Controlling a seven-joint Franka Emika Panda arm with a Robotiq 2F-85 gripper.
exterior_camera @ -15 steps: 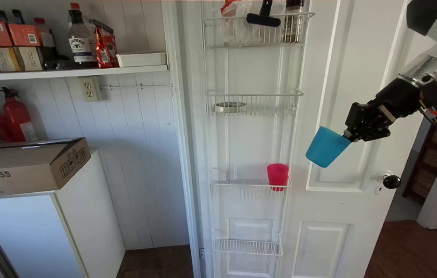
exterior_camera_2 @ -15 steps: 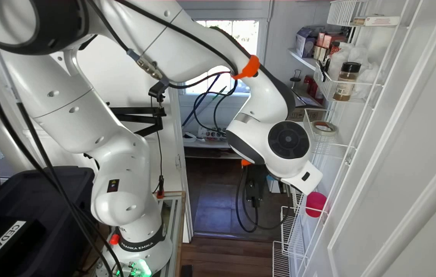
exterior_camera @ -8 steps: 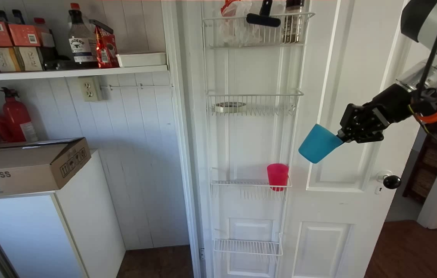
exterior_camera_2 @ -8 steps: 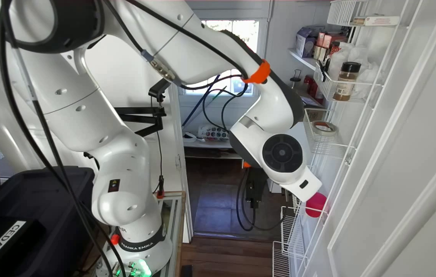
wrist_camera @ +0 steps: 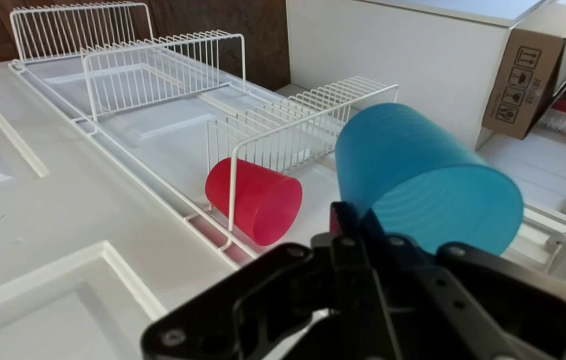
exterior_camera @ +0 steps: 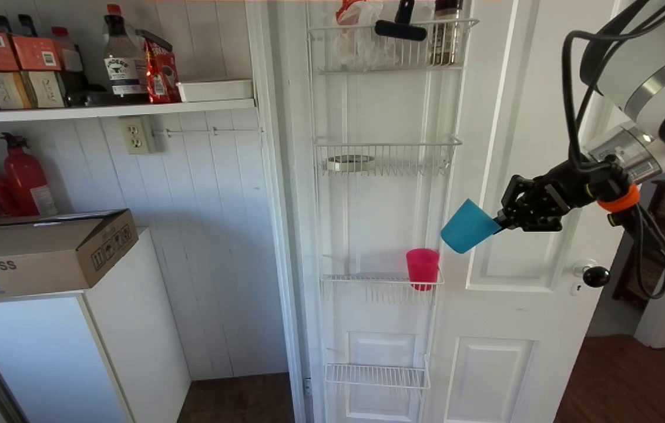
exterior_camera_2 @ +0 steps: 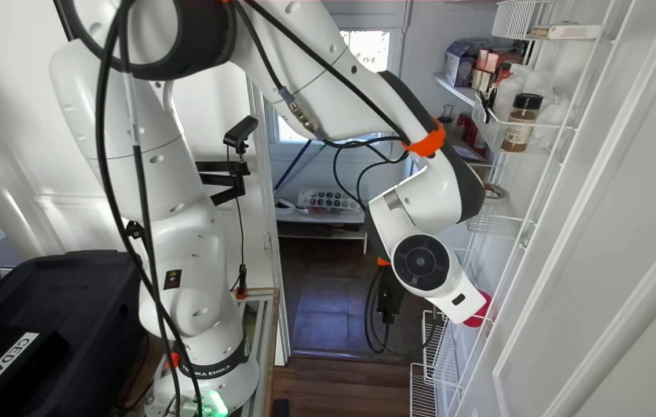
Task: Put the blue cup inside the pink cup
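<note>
The fingers (wrist_camera: 344, 216) pinch the blue tumbler (exterior_camera: 469, 227) by its rim; it hangs tilted, higher than and apart from the pink tumbler (exterior_camera: 422, 265), which stands upright on a wire shelf (exterior_camera: 362, 278).

Cardboard box (exterior_camera: 27, 261), black doorknob (exterior_camera: 596, 277), perhaps a tape roll (exterior_camera: 349, 168)

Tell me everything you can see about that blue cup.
The blue cup is a plain, slightly tapered tumbler, no handle showing, apparently plastic, with faint rings inside. The robot's gripper pinches it at the rim. The cup hangs tilted in the air, base lower, mouth toward the gripper, apart from the pink cup; nothing else is seen touching it.
</note>
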